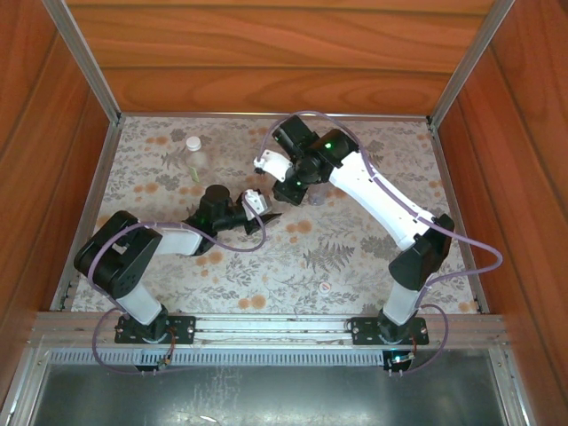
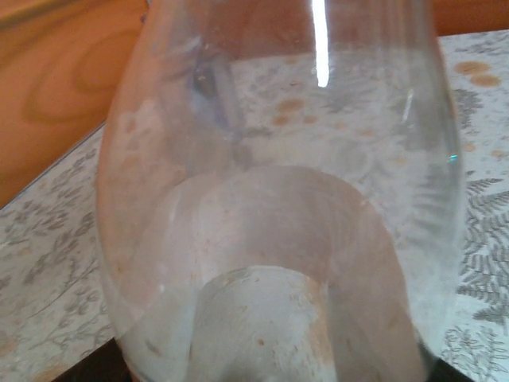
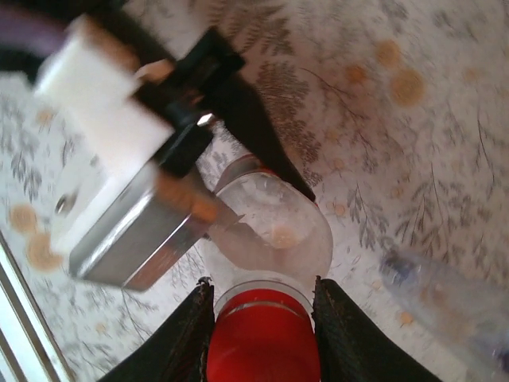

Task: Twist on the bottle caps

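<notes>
At the middle of the flower-patterned table (image 1: pixel 382 266), the two arms are meeting over one clear bottle (image 2: pixel 278 199). The left gripper (image 1: pixel 264 213) is reaching in from the left and clamping the bottle's body, its jaws pressed against the plastic. The right gripper (image 3: pixel 261 290) is coming in from the far right and pinching a red cap (image 3: pixel 262 342), one black finger on each side, right at the bottle's neck. Whether the cap is already catching the thread is too hard to tell, and so is the bottle's exact lean. This appears to be the step of screwing the red cap onto this bottle. The next move is probably calling for the right wrist to be turning the cap while pressing it squarely onto the mouth, with the left gripper holding firm so the bottle is not spinning along. At the far left, a capped bottle (image 1: pixel 193 155) is standing with a white cap (image 1: pixel 193 141) on it. A slim bottle (image 3: pixel 445 298) is standing just beside the work, uncapped as far as can be seen, and a pale cap (image 1: pixel 326 287) is lying nearer the arms' bases.
</notes>
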Tool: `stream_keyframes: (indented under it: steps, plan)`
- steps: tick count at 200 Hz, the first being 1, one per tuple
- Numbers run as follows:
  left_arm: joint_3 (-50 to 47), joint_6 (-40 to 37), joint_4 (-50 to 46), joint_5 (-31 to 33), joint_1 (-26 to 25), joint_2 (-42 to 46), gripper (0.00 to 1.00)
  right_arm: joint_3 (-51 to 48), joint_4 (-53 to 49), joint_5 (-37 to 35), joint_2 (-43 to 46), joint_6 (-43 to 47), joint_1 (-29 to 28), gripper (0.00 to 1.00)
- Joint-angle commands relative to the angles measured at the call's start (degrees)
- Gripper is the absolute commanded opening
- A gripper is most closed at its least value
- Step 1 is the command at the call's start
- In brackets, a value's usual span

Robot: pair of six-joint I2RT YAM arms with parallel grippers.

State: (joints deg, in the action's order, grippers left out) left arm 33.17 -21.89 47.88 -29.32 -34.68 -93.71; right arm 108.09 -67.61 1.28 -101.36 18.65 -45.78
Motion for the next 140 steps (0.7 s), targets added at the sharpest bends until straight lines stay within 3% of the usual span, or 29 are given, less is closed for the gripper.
stream_keyframes:
  steps: [1,33,49,65,81,99,114,140]
  plan:
    - [-0.9,1.4,-9.3,11.3,0.9,-1.4,0.46,2.6,-4.1,0.1,1.0,-24.2,-0.3,0.0]
    - [-1.1,1.2,-9.3,10.7,0.7,-1.4,0.46,1.6,-3.7,6.4,0.3,-37.0,-0.2,0.01]
    - [-1.5,1.0,-9.3,9.6,0.7,-1.1,0.46,2.2,-4.5,4.1,0.1,-37.0,0.0,0.13]
    - [-1.9,0.3,-9.4,7.5,0.6,-1.0,0.46,4.2,-5.3,2.1,-0.1,-33.3,0.2,0.35]
    - [-2.5,-0.2,-9.4,2.7,0.7,-1.4,0.46,5.1,-4.4,1.8,0.6,-26.0,0.4,0.5]
    - [-2.9,-1.3,-9.4,-4.0,0.8,-2.0,0.46,2.4,-0.4,4.1,3.8,-11.1,0.4,0.69]
    - [-3.0,-1.7,-9.4,-7.8,0.8,-2.6,0.46,-3.0,3.7,6.3,8.5,1.9,0.4,0.72]
    - [-3.7,-3.5,-9.6,-11.9,0.8,-3.2,0.46,-11.5,8.4,12.8,15.2,20.5,0.5,0.68]
